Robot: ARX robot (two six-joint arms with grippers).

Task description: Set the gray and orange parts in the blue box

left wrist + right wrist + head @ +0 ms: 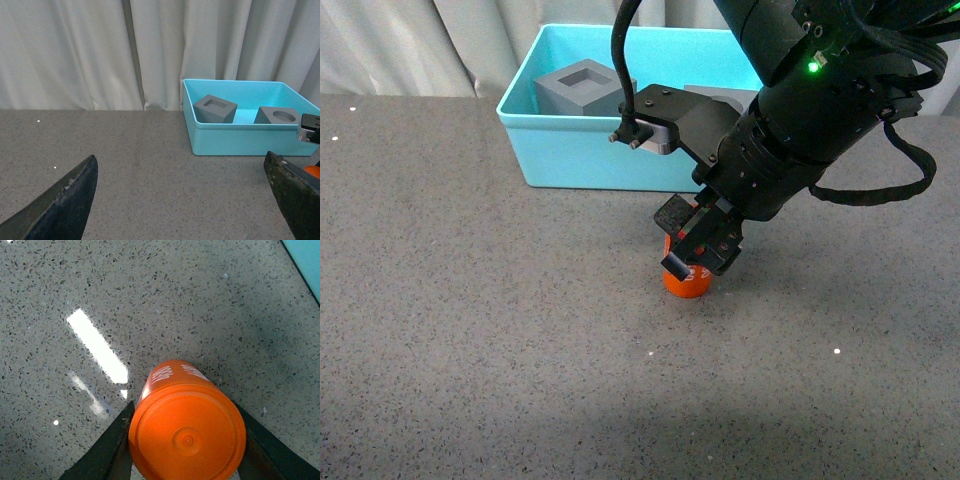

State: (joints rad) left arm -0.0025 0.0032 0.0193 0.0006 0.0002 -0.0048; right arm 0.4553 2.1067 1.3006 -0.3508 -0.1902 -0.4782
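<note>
The orange cylinder (pixel 688 283), white print on its side, stands upright on the worktop between the fingers of the right claw (pixel 696 262), which touch its two sides. The blue box (pixel 582 152), a turquoise bin with sloped walls, sits just beyond the claw, apart from the cylinder. Inside it rest the gray cube with a square recess (pixel 582 88), beyond the claw to its left, and the gray cube with a round hole (pixel 278 116), straight beyond it

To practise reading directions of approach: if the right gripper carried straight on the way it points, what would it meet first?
The right gripper points down at the orange cylinder, upright between its fingers, so probably that. Its fingertips might reach the table first; depth is unclear.
</note>
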